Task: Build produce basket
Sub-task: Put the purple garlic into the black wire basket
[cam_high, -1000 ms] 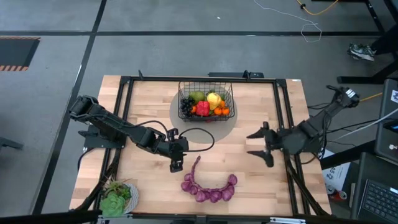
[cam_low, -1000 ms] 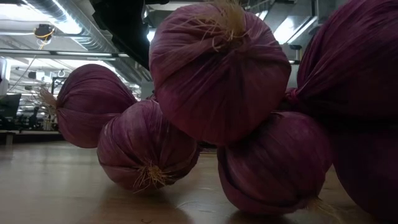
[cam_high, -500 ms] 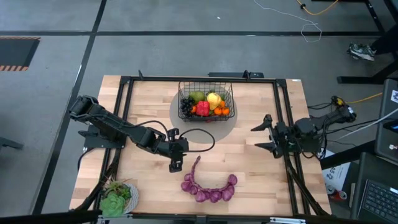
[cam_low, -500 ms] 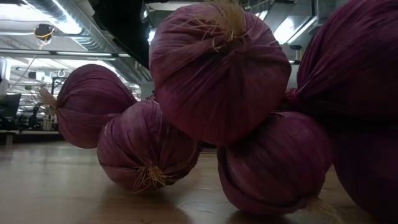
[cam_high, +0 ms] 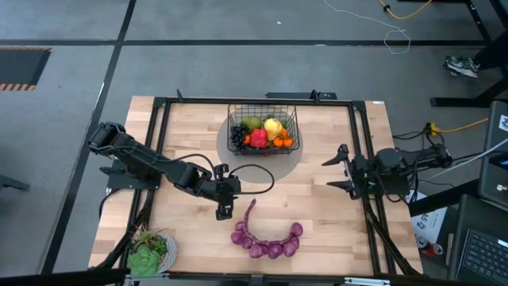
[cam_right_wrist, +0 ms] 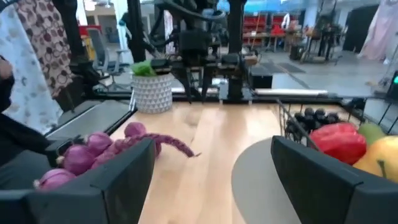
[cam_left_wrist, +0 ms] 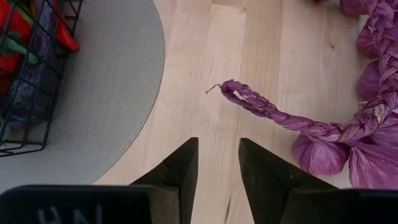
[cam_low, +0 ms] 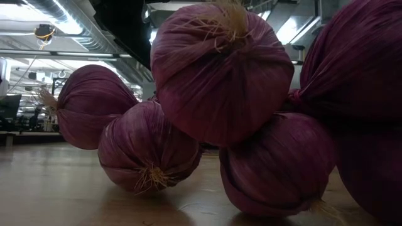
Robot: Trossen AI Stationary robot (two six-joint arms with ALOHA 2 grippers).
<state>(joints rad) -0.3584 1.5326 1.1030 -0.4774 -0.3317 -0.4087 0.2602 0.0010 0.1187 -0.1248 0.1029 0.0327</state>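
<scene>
Two grippers over the worktop, neither holding anything.

Left gripper point(cam_high: 224, 213) hangs near the middle of the worktop, fingers point(cam_left_wrist: 180, 177) set narrowly apart with bare wood between them; pale letters on its housing are cut off and unreadable. Just beyond its tips lies the braided tail of the purple string point(cam_high: 267, 237), a plait of papery purple bulbs curving toward the worktop's front edge. Right gripper point(cam_high: 340, 168) waits at the right edge, jaws spread wide. The basket point(cam_high: 263, 129), black wire mesh, stands on a grey round mat point(cam_high: 238, 163) at the middle of the back edge, filled with dark grapes, red pepper, yellow pear, green pear and oranges.
</scene>
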